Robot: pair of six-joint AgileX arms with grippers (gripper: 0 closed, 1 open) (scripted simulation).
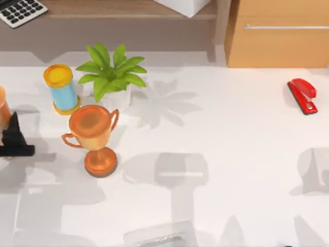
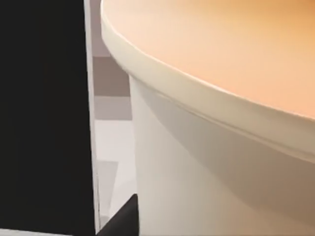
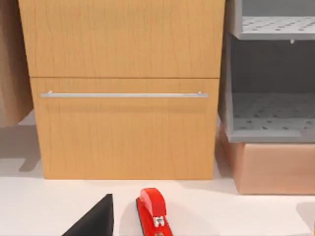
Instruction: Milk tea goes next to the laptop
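Observation:
At the table's far left edge, a sliver of the milk tea's (image 1: 2,110) peach lid and cup shows. My left gripper (image 1: 14,138) is a dark shape just in front of it. In the left wrist view the milk tea (image 2: 206,162) looms very close, with a peach-tan lid over a pale wall. One dark finger (image 2: 44,118) stands beside it, and a strip of table shows between finger and cup. A silver-grey slab (image 1: 160,235) at the front edge looks like the laptop. A dark fingertip (image 3: 96,221) of my right gripper shows in the right wrist view, facing a wooden drawer cabinet (image 3: 123,98).
An orange trophy cup (image 1: 94,136) stands right of the left gripper. Behind it are a blue cylinder with yellow ends (image 1: 62,88) and a potted plant (image 1: 113,72). A red stapler (image 1: 302,95) lies at the far right. A calculator (image 1: 20,10) sits on the back shelf.

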